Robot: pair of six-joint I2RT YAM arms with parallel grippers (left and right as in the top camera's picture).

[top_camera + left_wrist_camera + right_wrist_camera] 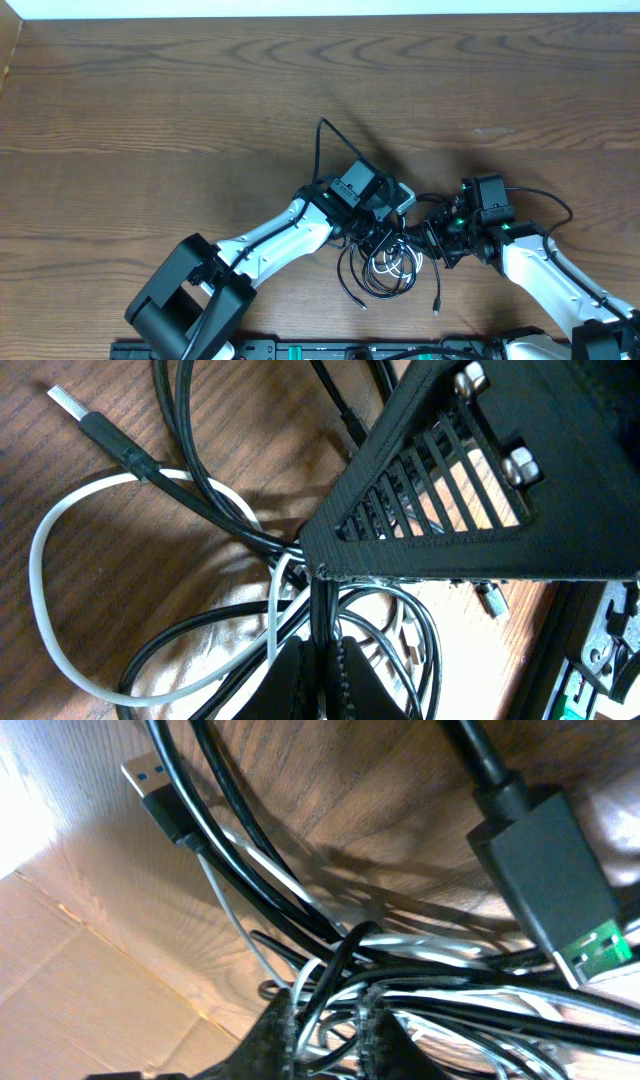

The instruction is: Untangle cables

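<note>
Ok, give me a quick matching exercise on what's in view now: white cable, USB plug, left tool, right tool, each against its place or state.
Things:
1. white cable
2. USB plug
3. left tool
4. right tool

Place or state:
A. straddling a bundle of cables
B. lying loose, metal tip bare
C. shut on a black cable
D. wide loop on the table

Pairs: 1-D, 2-B, 3-C, 4-A.

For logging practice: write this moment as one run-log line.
left tool: shut on thin black cable | right tool: astride tangled cables, grip unclear | thin white cable: looped
</note>
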